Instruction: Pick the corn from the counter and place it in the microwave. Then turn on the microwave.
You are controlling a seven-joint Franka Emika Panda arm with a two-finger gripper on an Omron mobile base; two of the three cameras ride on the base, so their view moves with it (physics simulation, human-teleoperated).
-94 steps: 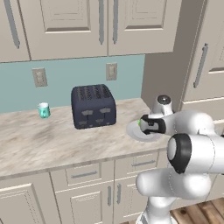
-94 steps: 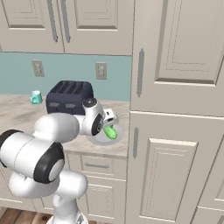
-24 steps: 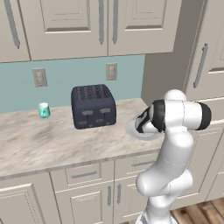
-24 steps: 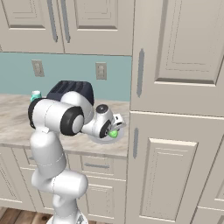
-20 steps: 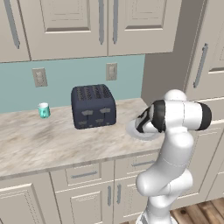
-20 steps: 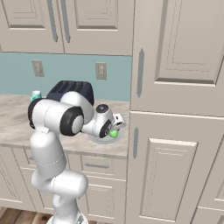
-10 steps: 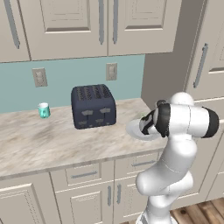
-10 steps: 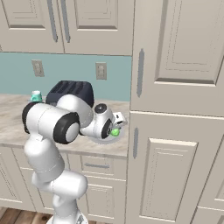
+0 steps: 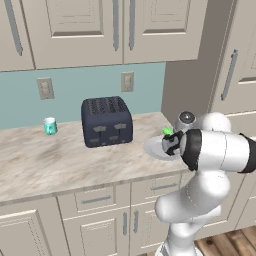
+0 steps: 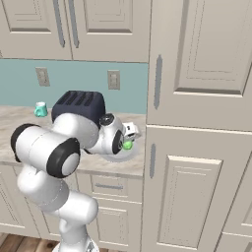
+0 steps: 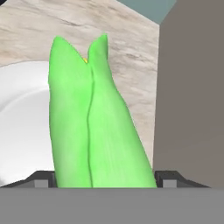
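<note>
The corn point(image 11: 96, 127), a bright green cob in pointed husk leaves, fills the gap between my two fingertips, its tip pointing away from the hand. My gripper point(image 11: 105, 179) is shut on it. From the base, the gripper point(image 9: 171, 141) point(image 10: 130, 139) holds the corn point(image 9: 167, 131) point(image 10: 127, 145) just over a white plate point(image 9: 152, 149) point(image 10: 114, 156) point(image 11: 17, 113) at the right end of the beige marbled counter point(image 9: 60, 160). The microwave is out of view.
A dark toaster point(image 9: 106, 121) point(image 10: 78, 106) stands on the counter left of the plate, and a small teal cup point(image 9: 49, 126) point(image 10: 40, 109) further left. A tall cabinet side point(image 9: 185, 90) point(image 11: 192, 87) rises right beside the plate. Wall cabinets hang above.
The arm's elbow has swung lower and outward. The gripper and the corn have stayed over the plate, almost in place.
</note>
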